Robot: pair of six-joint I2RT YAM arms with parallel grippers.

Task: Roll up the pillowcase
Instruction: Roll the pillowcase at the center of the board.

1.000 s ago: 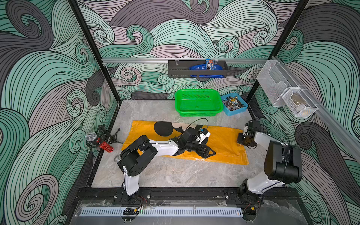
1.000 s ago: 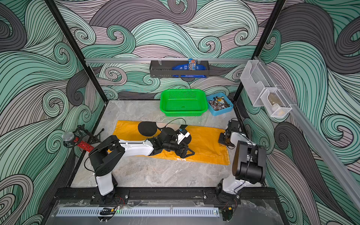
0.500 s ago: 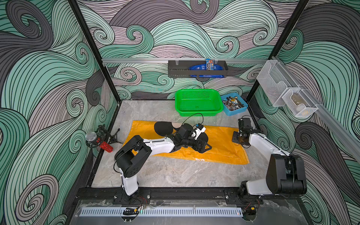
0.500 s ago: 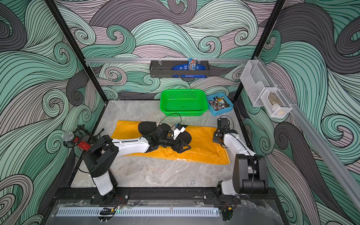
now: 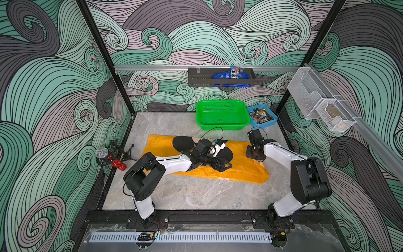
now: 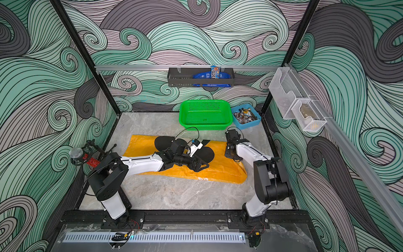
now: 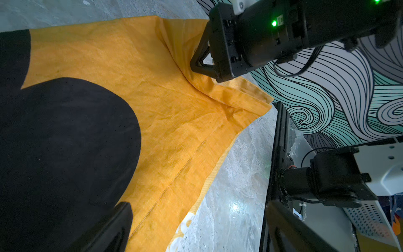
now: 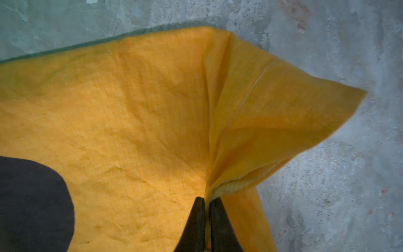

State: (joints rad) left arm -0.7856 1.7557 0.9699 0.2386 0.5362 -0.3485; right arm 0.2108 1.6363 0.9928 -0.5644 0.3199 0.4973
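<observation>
- Item, the task's thing: mustard-yellow thin woven fabric pillowcase (image 5: 239,170), black round-eared print (image 5: 182,143) face up. It lies spread along the middle of the grey marbled tabletop (image 5: 196,192), running left to right. A sliver of white lettering (image 7: 183,227) shows at its near edge.
- Condition: flat and wrinkled over nearly its whole length. No turn of a roll shows anywhere in either top view.
- Right gripper (image 8: 206,201): jaws almost together, pinching a gathered pleat of the pillowcase at its right end, toward the far side. The cloth there is drawn up into a peaked fold, with the corner flaring beyond it.
- Left gripper (image 5: 222,165): jaws fully spread, nothing between them. It is poised low over the middle of the pillowcase by the black print; it is held clear of the cloth.
- Progress, as judged: opening stage only. A hold on the right end is the one step in place. The first turn-over, the rolling along the length and the tidying of the roll all remain.
- Bystanders: green perforated plastic basket (image 5: 222,126) and small blue tray of metal oddments (image 5: 272,121) at the far edge, apart from the cloth. A red microphone on a black stand (image 5: 109,158) sits at the left.
</observation>
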